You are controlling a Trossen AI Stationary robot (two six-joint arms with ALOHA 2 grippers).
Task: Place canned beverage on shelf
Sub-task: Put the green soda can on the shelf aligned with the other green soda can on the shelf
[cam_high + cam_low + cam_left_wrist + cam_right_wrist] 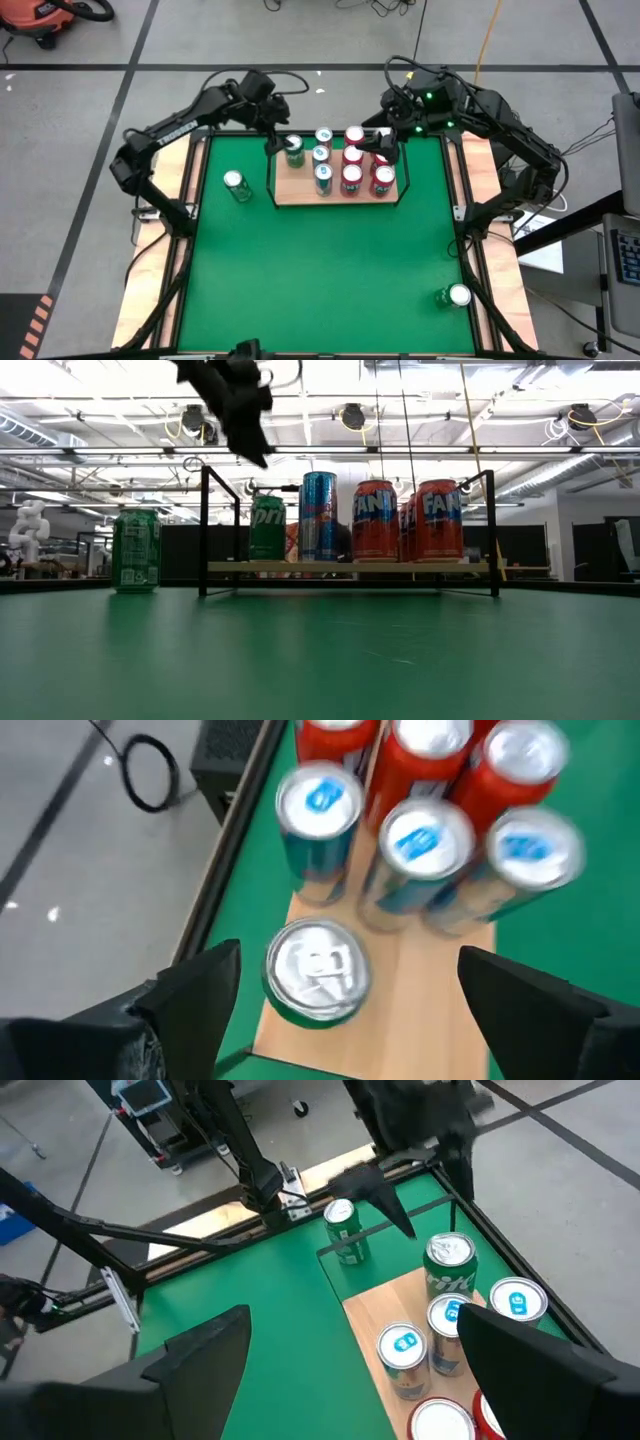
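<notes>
The shelf (300, 190) is a light-wood board with a thin black rail, standing at the table's far middle. On it stand a green can (293, 150), three blue cans (321, 156) and several red cans (352, 178). My left gripper (280, 133) is open and hovers above the green can (318, 970), clear of it; the low view shows it (245, 430) above the rail. My right gripper (385, 148) is open and empty above the shelf's right part (375, 1305). One green can (237, 186) stands on the table left of the shelf, another (457, 296) near the right front corner.
The table has a green mat (330, 270) with wide free room in front of the shelf. Pale wooden strips (175, 200) run along the table's left and right sides. The shelf's black rail posts (204, 530) rise about as high as the cans.
</notes>
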